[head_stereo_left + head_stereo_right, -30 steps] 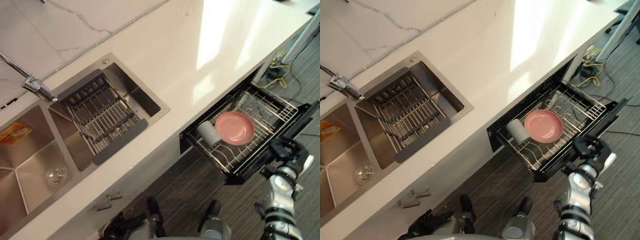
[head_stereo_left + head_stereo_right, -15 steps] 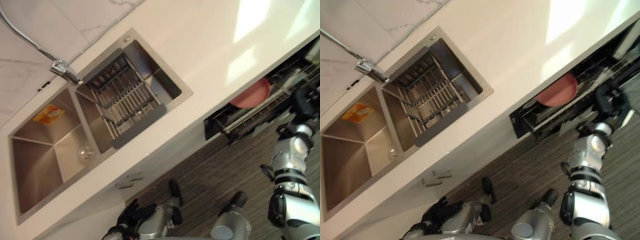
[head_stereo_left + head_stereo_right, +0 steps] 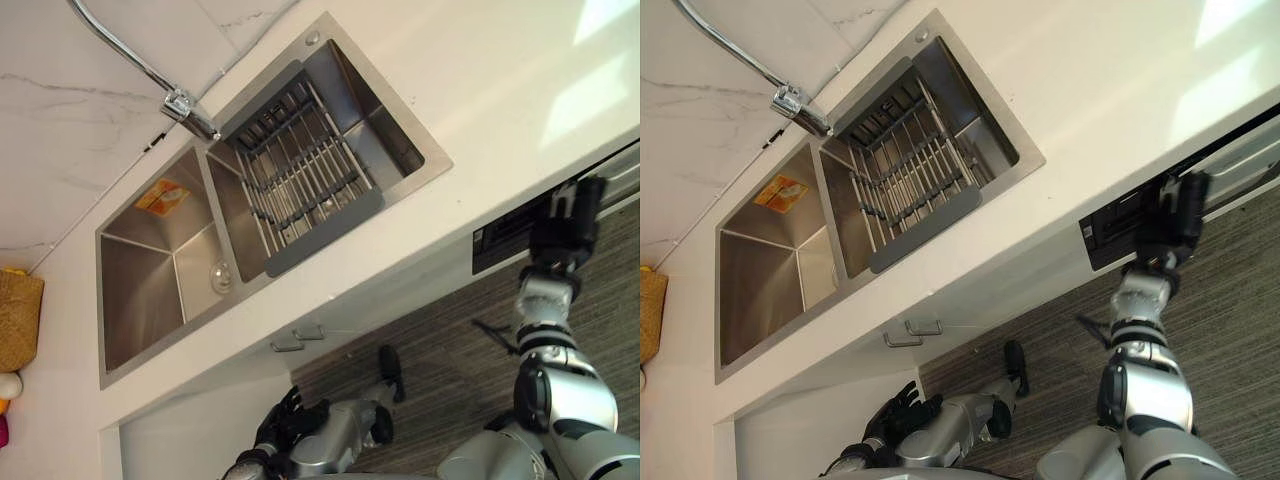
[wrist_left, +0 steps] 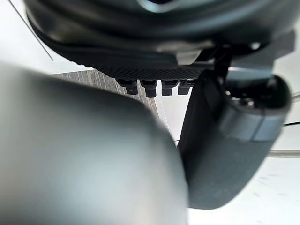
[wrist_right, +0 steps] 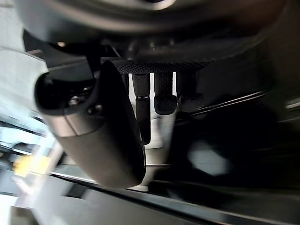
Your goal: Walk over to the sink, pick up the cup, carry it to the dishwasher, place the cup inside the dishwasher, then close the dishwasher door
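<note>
The dishwasher drawer (image 3: 505, 236) is pushed almost flush under the white counter, so just a dark strip of its front (image 3: 1110, 228) shows. My right hand (image 3: 567, 215) is raised flat against that front with straight fingers (image 5: 143, 105), holding nothing. The inside of the drawer is hidden. My left hand (image 3: 285, 420) hangs low by the floor, open and empty, its fingers relaxed (image 4: 150, 86).
A steel double sink (image 3: 150, 285) is set in the counter, with a dark drain rack (image 3: 300, 170) across its right basin and a faucet (image 3: 185, 103) behind. Cabinet handles (image 3: 298, 338) sit below it. A woven basket (image 3: 18, 320) stands at the far left.
The camera has swung left toward the sink. The drawer has slid in from wide open to nearly closed, hiding the cup and pink plate, with my right hand following against its front.
</note>
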Motion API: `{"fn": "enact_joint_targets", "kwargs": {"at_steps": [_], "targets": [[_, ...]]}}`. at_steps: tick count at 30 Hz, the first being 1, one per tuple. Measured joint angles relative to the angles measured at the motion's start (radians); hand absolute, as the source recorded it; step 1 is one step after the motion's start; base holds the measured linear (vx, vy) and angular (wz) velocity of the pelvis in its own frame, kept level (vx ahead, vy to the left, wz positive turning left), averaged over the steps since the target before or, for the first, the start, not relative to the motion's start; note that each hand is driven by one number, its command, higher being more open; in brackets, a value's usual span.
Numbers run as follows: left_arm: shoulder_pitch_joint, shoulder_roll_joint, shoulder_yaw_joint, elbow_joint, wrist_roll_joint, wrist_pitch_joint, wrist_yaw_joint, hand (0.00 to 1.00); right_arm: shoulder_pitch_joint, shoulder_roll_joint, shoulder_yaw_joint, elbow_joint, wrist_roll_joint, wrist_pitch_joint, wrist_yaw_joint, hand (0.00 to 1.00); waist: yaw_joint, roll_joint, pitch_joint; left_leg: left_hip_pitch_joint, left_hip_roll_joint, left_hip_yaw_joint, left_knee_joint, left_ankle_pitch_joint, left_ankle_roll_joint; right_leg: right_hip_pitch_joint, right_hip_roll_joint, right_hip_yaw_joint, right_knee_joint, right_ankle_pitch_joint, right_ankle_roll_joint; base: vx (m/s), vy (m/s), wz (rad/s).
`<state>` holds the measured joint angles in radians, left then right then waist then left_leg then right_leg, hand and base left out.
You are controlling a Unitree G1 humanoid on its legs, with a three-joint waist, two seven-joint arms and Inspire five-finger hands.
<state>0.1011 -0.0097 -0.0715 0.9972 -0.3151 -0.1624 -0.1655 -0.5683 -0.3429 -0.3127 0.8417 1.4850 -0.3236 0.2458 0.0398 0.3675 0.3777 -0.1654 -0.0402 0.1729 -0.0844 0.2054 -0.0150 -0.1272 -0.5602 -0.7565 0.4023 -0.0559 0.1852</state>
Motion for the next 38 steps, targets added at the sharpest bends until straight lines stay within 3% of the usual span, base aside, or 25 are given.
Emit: {"fn": "enact_joint_targets", "kwargs": {"at_steps": [1,3,6,7,8,9,12,15,19,22,23,27,28,30,32,33,34,36,38], "targets": [[0.000,-0.002,0.015,0.002,0.000,-0.004,-0.005,1.00,0.039,0.007,0.007,-0.036,0.015,0.003,0.006,1.00,0.000,-0.006,0.005,0.002,0.010,-0.004,0.000,-0.001,-0.001,0.012,0.015,-0.010,-0.011,0.000,0.000,0.04,-0.072,0.06],[0.000,-0.003,0.052,0.004,0.000,-0.010,-0.014,1.00,0.129,0.023,0.057,-0.101,0.013,0.026,0.059,1.00,0.000,-0.026,0.020,0.007,0.033,-0.007,0.000,-0.004,-0.005,0.030,0.046,-0.023,-0.034,0.000,-0.003,0.05,-0.090,0.02],[0.001,0.018,0.107,0.021,0.000,-0.012,-0.017,1.00,0.314,0.106,0.136,-0.178,-0.089,0.070,0.118,1.00,-0.002,-0.085,0.018,0.030,0.068,-0.016,0.000,-0.017,-0.024,0.078,0.100,-0.045,-0.083,0.002,-0.005,0.07,-0.119,-0.02],[0.003,0.028,0.125,0.026,0.000,-0.011,-0.013,1.00,0.364,0.141,0.149,-0.177,-0.147,0.072,0.119,1.00,0.001,-0.111,0.006,0.035,0.077,-0.012,0.000,-0.023,-0.032,0.085,0.114,-0.045,-0.098,0.002,-0.005,0.10,-0.129,-0.14],[0.003,0.049,0.156,0.038,-0.001,-0.003,-0.008,1.00,0.431,0.209,0.157,-0.151,-0.236,0.073,0.119,1.00,0.002,-0.162,-0.014,0.044,0.090,-0.004,0.000,-0.031,-0.044,0.095,0.132,-0.044,-0.118,0.003,-0.006,0.11,-0.121,-0.18],[0.003,0.058,0.171,0.040,-0.002,0.004,-0.006,1.00,0.449,0.231,0.156,-0.126,-0.270,0.074,0.115,1.00,0.001,-0.181,-0.023,0.050,0.094,0.002,0.000,-0.033,-0.047,0.101,0.139,-0.041,-0.127,0.003,-0.007,0.10,-0.109,-0.24],[0.001,0.098,0.237,0.070,-0.048,0.020,-0.004,1.00,0.503,0.298,0.062,0.060,-0.305,0.112,0.091,1.00,0.003,-0.287,-0.060,0.089,0.115,0.022,-0.001,-0.047,-0.066,0.151,0.179,-0.039,-0.193,0.022,-0.008,0.05,-0.067,-0.17],[-0.006,0.109,0.287,0.103,-0.092,0.052,-0.015,1.00,0.529,0.305,-0.090,0.198,-0.361,0.123,0.056,1.00,0.003,-0.337,-0.087,0.121,0.121,0.037,-0.002,-0.055,-0.075,0.189,0.201,-0.033,-0.239,0.042,-0.010,0.01,-0.039,-0.15],[-0.007,0.109,0.333,0.120,-0.137,0.095,-0.038,1.00,0.582,0.299,-0.165,0.250,-0.518,0.157,-0.014,1.00,0.010,-0.359,-0.109,0.165,0.130,0.056,-0.009,-0.066,-0.074,0.223,0.220,-0.018,-0.260,0.048,-0.015,-0.06,-0.027,-0.18],[-0.007,0.109,0.359,0.127,-0.138,0.127,-0.044,1.00,0.624,0.298,-0.165,0.251,-0.760,0.197,-0.100,1.00,0.019,-0.365,-0.133,0.180,0.134,0.058,-0.010,-0.069,-0.073,0.242,0.234,-0.019,-0.281,0.047,-0.030,-0.07,-0.027,-0.04],[-0.007,0.109,0.360,0.128,-0.139,0.140,-0.047,1.00,0.629,0.303,-0.164,0.253,-0.860,0.226,-0.131,1.00,0.020,-0.369,-0.140,0.180,0.133,0.053,-0.010,-0.070,-0.073,0.246,0.234,-0.024,-0.281,0.047,-0.031,-0.05,-0.019,0.08],[-0.007,0.120,0.371,0.131,-0.141,0.166,-0.067,1.00,0.633,0.309,-0.173,0.253,-1.020,0.291,-0.183,1.00,0.028,-0.398,-0.157,0.177,0.106,0.016,-0.010,-0.075,-0.063,0.269,0.208,-0.063,-0.265,0.039,-0.046,-0.03,0.017,0.32],[-0.006,0.127,0.372,0.132,-0.140,0.173,-0.078,1.00,0.633,0.308,-0.186,0.255,-1.066,0.316,-0.193,1.00,0.031,-0.411,-0.164,0.176,0.087,-0.004,-0.009,-0.082,-0.053,0.279,0.185,-0.079,-0.242,0.028,-0.065,0.04,0.084,0.57],[-0.003,0.131,0.370,0.136,-0.133,0.179,-0.084,1.00,0.631,0.303,-0.192,0.258,-1.126,0.329,-0.207,1.00,0.026,-0.418,-0.171,0.181,0.064,-0.047,-0.009,-0.093,-0.035,0.279,0.143,-0.078,-0.147,0.021,-0.174,0.08,0.126,0.66],[0.007,0.135,0.357,0.136,-0.113,0.177,-0.089,1.00,0.624,0.305,-0.189,0.249,-1.178,0.328,-0.212,1.00,0.027,-0.421,-0.190,0.191,0.057,-0.104,-0.004,-0.101,-0.013,0.220,0.112,0.085,0.012,0.092,-0.275,0.16,0.202,0.86],[0.010,0.149,0.342,0.130,-0.112,0.177,-0.093,1.00,0.619,0.321,-0.188,0.244,-1.209,0.319,-0.212,1.00,0.029,-0.430,-0.192,0.192,0.056,-0.146,0.001,-0.102,0.011,0.175,0.131,0.221,0.087,0.085,-0.238,0.16,0.132,1.03],[0.007,0.158,0.341,0.130,-0.109,0.177,-0.093,1.00,0.618,0.344,-0.182,0.231,-1.222,0.314,-0.210,1.00,0.027,-0.442,-0.191,0.191,0.063,-0.189,0.003,-0.100,0.019,0.155,0.190,0.299,0.126,0.008,-0.170,0.14,0.029,1.23],[-0.002,0.163,0.344,0.131,-0.085,0.180,-0.091,1.00,0.627,0.380,-0.159,0.224,-1.237,0.292,-0.208,1.00,0.019,-0.446,-0.193,0.198,0.057,-0.275,-0.001,-0.101,0.026,0.118,0.345,0.421,0.130,-0.112,-0.152,0.11,-0.048,1.20],[-0.002,0.151,0.376,0.129,-0.075,0.183,-0.085,1.00,0.638,0.384,-0.141,0.219,-1.254,0.277,-0.195,1.00,0.013,-0.444,-0.194,0.214,0.029,-0.321,-0.001,-0.108,0.036,0.085,0.406,0.467,0.083,-0.152,-0.150,0.09,-0.054,0.78]]}}
